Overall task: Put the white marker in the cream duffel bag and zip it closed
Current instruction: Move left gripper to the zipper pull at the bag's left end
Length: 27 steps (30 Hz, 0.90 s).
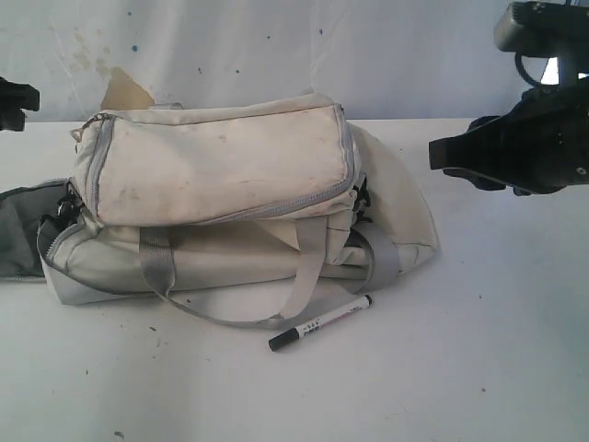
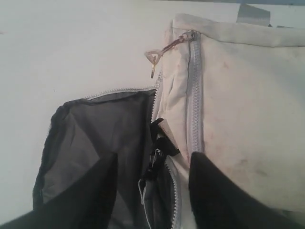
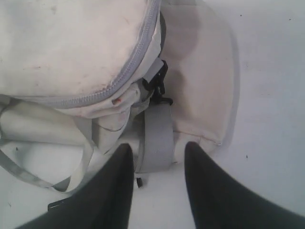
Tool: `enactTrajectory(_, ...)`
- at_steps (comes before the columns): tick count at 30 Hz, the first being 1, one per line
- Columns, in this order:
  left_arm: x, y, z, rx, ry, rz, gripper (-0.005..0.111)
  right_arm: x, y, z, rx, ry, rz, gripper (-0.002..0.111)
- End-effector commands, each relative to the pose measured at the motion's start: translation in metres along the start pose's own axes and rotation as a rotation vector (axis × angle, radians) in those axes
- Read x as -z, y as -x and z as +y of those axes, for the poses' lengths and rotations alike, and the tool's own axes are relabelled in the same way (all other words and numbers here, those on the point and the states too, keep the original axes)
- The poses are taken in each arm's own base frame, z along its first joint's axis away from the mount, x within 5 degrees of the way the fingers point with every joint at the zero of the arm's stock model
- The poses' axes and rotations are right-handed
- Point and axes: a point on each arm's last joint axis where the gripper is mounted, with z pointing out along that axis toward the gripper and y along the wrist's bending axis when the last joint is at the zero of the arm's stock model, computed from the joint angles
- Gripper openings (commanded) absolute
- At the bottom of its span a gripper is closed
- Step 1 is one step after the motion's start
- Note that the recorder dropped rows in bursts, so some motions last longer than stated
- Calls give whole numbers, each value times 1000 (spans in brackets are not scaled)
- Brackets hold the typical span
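R gripper [image 3: 157, 149] spread, empty; white marker [image 1: 324, 321] prob. light, stiff, slick, so pinch mid-barrel w/ jaws across it.

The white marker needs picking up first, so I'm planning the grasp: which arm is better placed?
Right. The white marker lies before the cream duffel bag, nearer the open right gripper; the left gripper hovers at the bag's opposite, unzipped end.

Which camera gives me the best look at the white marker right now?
Exterior view: the white marker lies whole on the table beside the cream duffel bag. Right wrist view shows only its dark end; left wrist view, none of it.
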Motion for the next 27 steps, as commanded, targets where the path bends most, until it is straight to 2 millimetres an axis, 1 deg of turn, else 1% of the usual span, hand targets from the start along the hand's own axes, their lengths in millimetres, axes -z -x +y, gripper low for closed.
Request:
enactTrajectory(1, -31, 14, 4, -13, 12, 29, 68, -1, 1, 1, 12, 6, 12, 34)
enactTrajectory(2, -40, 16, 6, -7, 12, 35, 72, -1, 0, 1, 12, 6, 14, 34)
enactTrajectory(3, -44, 21, 10, 2, 17, 30, 71, -1, 0, 1, 12, 6, 14, 34)
enactTrajectory(4, -58, 28, 16, 45, 10, 32, 70, -1, 0, 1, 12, 6, 14, 34)
enactTrajectory(7, -79, 33, 28, 108, -5, 76, 67, -1, 0, 1, 12, 6, 17, 34)
enactTrajectory(9, -95, 38, 39, 154, -58, 102, 67, -1, 0, 1, 12, 7, 21, 34)
enactTrajectory(10, -99, 40, 41, 162, -88, 105, 67, -1, 0, 1, 12, 7, 24, 34)
enactTrajectory(12, -111, 43, 45, 230, -200, 109, 67, -1, 0, 1, 12, 7, 24, 34)
enactTrajectory(13, -120, 45, 47, 245, -291, 85, 67, -1, -1, 1, 12, 8, 28, 34)
enactTrajectory(15, -130, 48, 51, 279, -374, 18, 67, -1, -3, 1, 12, 11, 49, 34)
enactTrajectory(18, -145, 47, 53, 205, -389, -58, 67, 0, -5, 2, 13, 15, 73, 34)
enactTrajectory(21, -163, 36, 54, 131, -397, -52, 67, 0, -5, 2, 13, 14, 69, 34)
enactTrajectory(22, -169, 32, 55, 73, -386, -55, 67, 0, -5, 2, 13, 14, 69, 34)
enactTrajectory(24, -175, 29, 59, -20, -374, -68, 67, 0, -5, 2, 13, 14, 69, 34)
enactTrajectory(27, -177, 27, 60, -125, -364, -83, 67, 0, -5, 2, 13, 15, 71, 34)
